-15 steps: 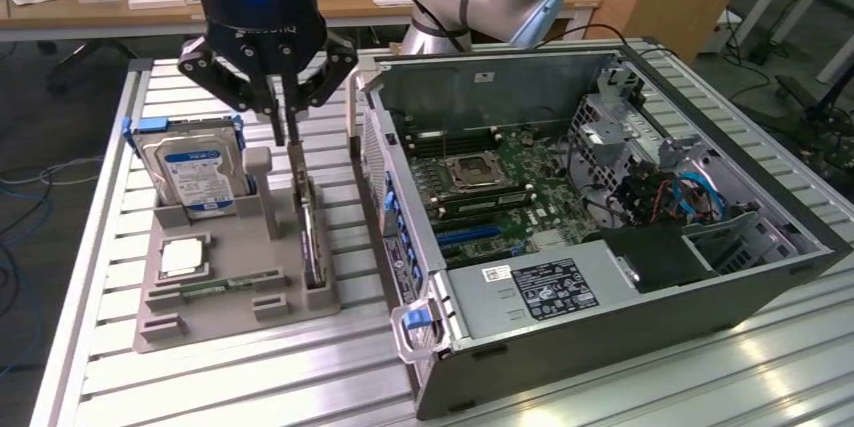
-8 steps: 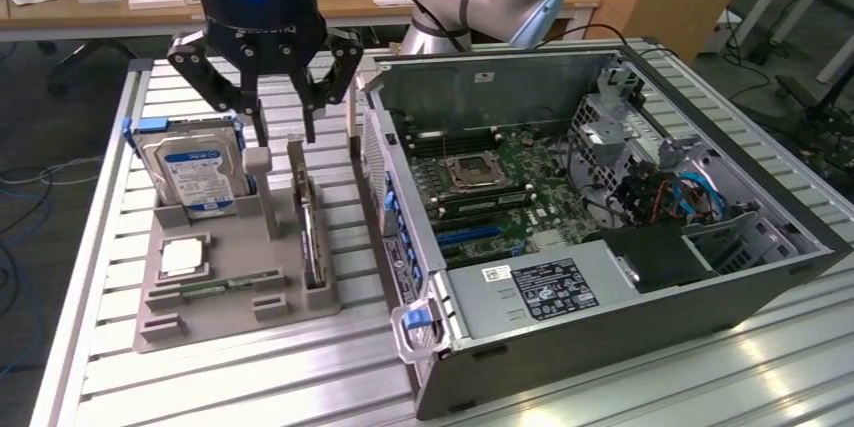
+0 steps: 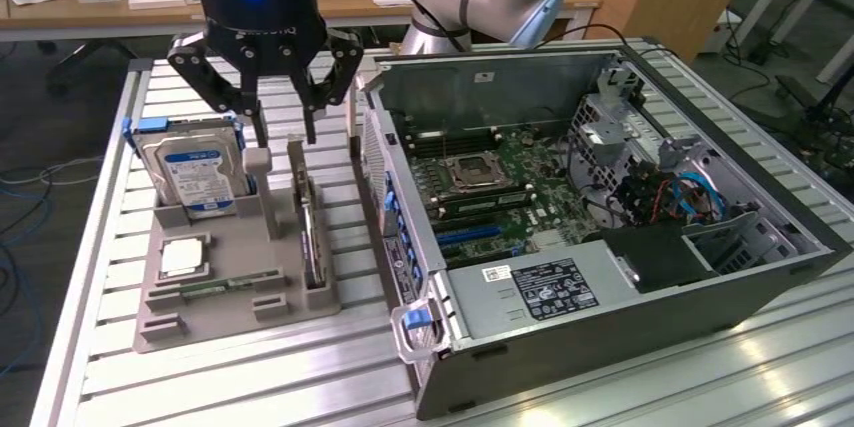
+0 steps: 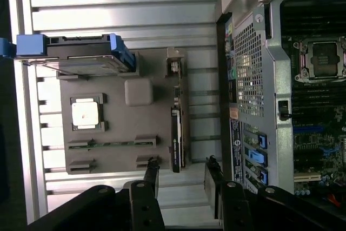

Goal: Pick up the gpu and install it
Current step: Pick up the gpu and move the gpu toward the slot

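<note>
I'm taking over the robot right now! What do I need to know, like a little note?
The pincer is open and holds nothing. It hovers above the grey tray, near the gpu.
The gpu stands on edge in its tray slot, beside the open computer case.
Done: nothing that shows; the gpu is not lifted.
Left: picking up the gpu and installing it in the case.

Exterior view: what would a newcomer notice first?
The open PC case on the exterior view's right, with its motherboard bare inside. On the exterior view's left, the black end effector hangs open above a grey holder, where a blue-labelled hard drive and the gpu stand on edge.
</note>
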### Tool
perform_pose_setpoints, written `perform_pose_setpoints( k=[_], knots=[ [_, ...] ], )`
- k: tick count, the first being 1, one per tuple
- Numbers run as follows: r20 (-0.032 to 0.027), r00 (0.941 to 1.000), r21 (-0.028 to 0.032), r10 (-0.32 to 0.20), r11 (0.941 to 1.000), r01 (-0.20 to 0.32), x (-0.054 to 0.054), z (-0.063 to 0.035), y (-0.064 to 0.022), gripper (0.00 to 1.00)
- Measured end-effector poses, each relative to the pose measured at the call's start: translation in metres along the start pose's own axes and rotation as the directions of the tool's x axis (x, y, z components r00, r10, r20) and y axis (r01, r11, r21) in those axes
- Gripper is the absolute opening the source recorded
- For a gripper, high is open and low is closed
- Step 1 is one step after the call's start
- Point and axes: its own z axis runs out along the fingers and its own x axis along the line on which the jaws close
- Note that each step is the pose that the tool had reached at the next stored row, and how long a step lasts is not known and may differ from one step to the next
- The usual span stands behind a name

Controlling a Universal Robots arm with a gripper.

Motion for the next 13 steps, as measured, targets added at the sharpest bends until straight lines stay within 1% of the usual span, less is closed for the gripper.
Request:
perform_pose_setpoints(
  k=[13],
  knots=[
    [-0.0001, 1.0, 0.0, 0.0, 1.0, 0.0, 0.0, 0.0235, -0.0011, 0.47]
  ],
)
